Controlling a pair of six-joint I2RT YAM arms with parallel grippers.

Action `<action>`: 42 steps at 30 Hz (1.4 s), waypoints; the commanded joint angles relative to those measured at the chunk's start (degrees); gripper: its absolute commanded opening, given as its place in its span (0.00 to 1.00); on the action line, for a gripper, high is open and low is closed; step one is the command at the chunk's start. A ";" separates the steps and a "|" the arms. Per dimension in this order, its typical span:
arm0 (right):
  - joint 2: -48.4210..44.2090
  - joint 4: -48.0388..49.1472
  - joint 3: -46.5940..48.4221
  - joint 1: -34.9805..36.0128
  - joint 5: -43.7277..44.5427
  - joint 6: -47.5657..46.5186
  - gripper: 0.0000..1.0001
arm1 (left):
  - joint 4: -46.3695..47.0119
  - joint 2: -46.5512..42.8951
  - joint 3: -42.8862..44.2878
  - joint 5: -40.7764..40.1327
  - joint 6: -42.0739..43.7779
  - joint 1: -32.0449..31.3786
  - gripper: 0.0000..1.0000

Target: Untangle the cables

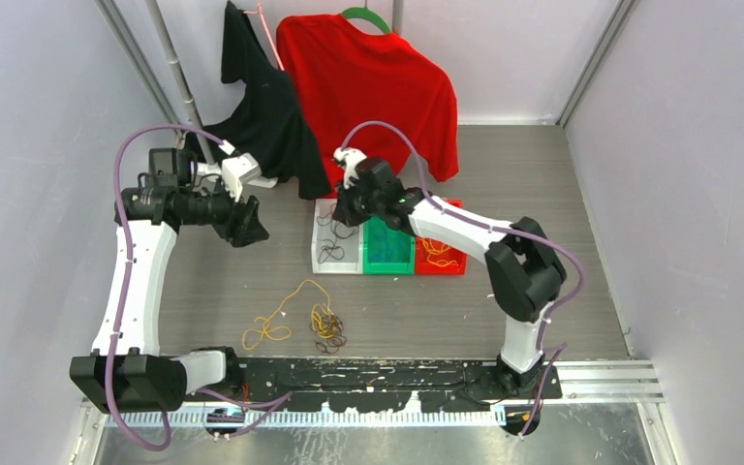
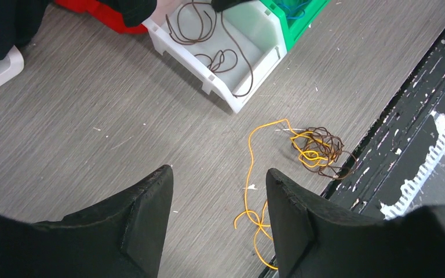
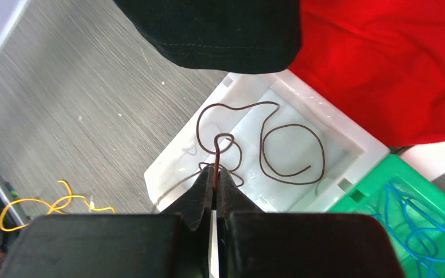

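Rising from a white plastic bin [image 3: 168, 169], a thin dark brown cable [image 3: 218, 152] is pinched by the right end effector [image 3: 215, 174]; the left end effector [image 2: 219, 176] is held spread.

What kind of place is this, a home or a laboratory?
Probably a laboratory robot cell: plain pale partition walls enclose a grey wood-grain table with two bolted white robot arms and small plastic sorting bins.

Grey wood-grain table [image 1: 203, 291] carried 3 bins in a row: white bin [image 1: 337, 268], green bin [image 1: 388, 269] touching its right side, red bin [image 1: 440, 268] next beyond. On the near side of the white bin, apart from it, lay an orange-yellow cable [image 2: 247, 174] w/ a dark brown cable [image 2: 331, 145] knotted into one end.
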 commanded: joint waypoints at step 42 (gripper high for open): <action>5.47 -11.71 15.14 7.43 22.21 -12.66 0.62 | -1.17 -2.29 -8.44 2.21 10.17 0.38 0.63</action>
